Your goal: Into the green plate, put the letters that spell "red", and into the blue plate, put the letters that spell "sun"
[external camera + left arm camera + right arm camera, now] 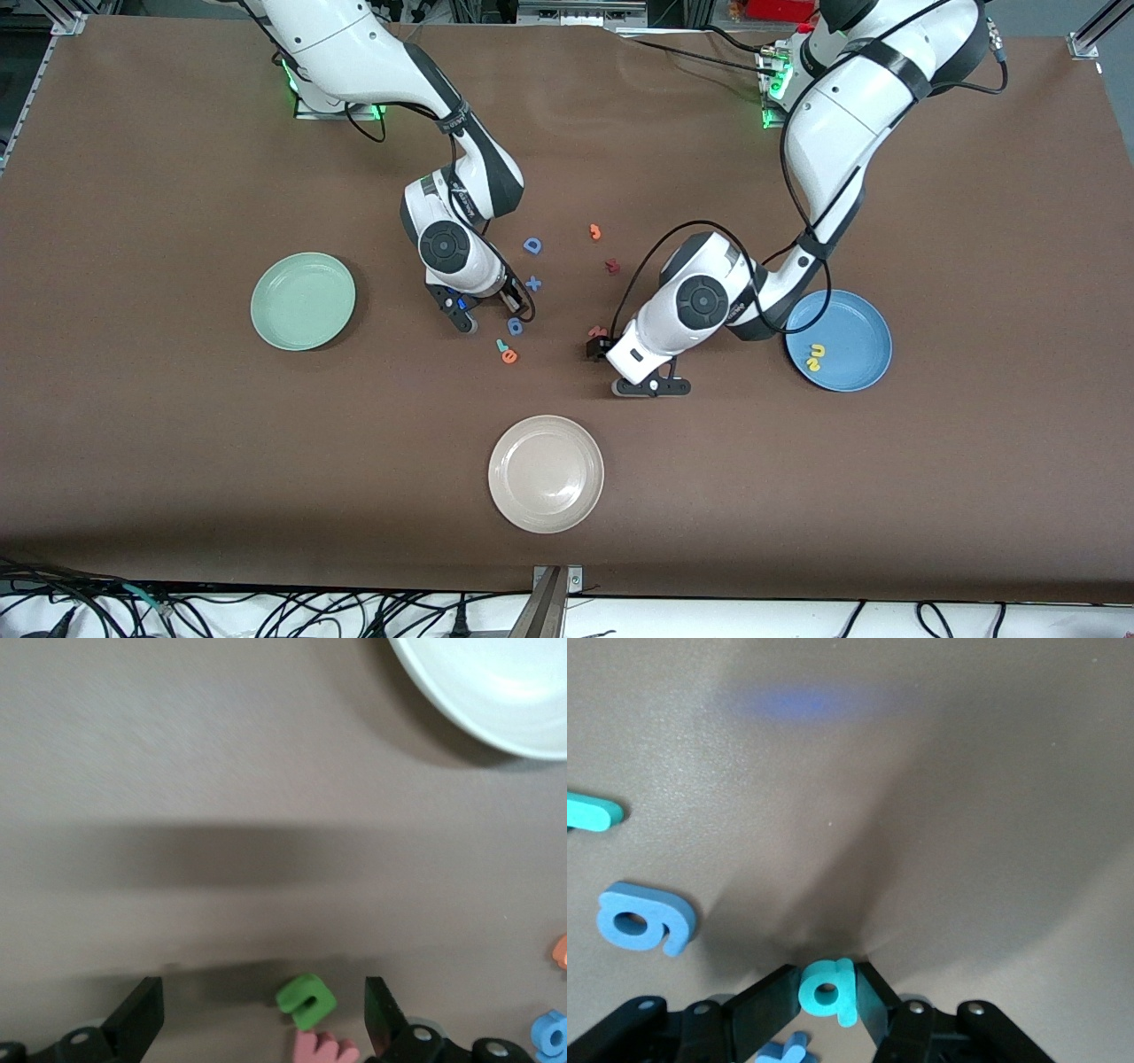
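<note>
Currently, the small teal looped foam letter "d" (828, 990) is seated between the fingers of the right tool (826, 1005), which are closed against its two flanks; the letter's stem runs along the finger faces. The round pale mint-green plate (303, 301) lies from this tool toward the right arm's end of the tabletop (177, 461), well apart, so a lift is judged to be required first. The thin teal "r" (501, 346) and the orange "e" (509, 357) rest just beside each other, nearer to the front camera than the tool.

The left tool (264, 1023) is held low with its fingers wide apart, and the small green arch-shaped foam letter (306, 999) lies on the tabletop between them (a pink piece (323, 1050) touches it). Two yellow letters (815, 356) are already in the round mid-blue plate (855, 319).

From the front view, both tools' black fingers show beyond the wrists. The blue looped piece (645, 920) is not a task letter.
</note>
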You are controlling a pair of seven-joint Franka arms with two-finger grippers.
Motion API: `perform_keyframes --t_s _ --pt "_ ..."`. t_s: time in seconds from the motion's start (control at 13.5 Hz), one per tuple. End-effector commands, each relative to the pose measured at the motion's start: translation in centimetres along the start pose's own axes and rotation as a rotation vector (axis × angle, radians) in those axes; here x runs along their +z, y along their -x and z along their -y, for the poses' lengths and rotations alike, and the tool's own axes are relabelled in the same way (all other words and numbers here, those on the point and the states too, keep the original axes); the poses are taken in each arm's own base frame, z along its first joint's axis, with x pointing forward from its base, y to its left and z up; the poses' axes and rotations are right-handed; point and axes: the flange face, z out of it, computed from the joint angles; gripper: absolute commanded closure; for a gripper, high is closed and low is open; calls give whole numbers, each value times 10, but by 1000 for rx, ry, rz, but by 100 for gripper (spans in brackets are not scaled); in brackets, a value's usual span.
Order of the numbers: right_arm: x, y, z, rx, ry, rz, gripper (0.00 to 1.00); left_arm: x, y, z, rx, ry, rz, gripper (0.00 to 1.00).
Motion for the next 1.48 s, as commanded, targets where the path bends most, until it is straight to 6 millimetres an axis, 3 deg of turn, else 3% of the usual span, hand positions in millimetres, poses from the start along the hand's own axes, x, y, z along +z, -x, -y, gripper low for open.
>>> perform_keyframes --t_s 0.0,0.22,0.44,0.59,0.74,0.96,1.11,1.26,1.4 --pt "13 1 -1 6 -6 -14 100 0 8 -17 -24 -7 -10 0" --pt "4 3 1 2 -12 -12 100 7 13 -19 -14 -35 -16 0" --pt "-50 0 0 -15 46 10 100 19 20 -23 22 -95 -39 1" --pt "-94 -15 -6 -42 116 24 100 23 20 -21 27 -100 -37 14" --pt "-137 -43 -22 -96 172 46 100 23 20 -21 28 -102 -38 47" --pt "-193 -102 -55 -209 220 89 100 22 19 -20 32 -104 -39 60" --pt "-214 -152 -79 -279 239 106 100 22 20 -20 42 -113 -42 82" --pt "-228 -203 -103 -376 224 109 100 19 17 -18 39 -112 -46 89" --pt "-222 -248 -123 -461 235 98 100 15 15 -16 35 -114 -46 90"
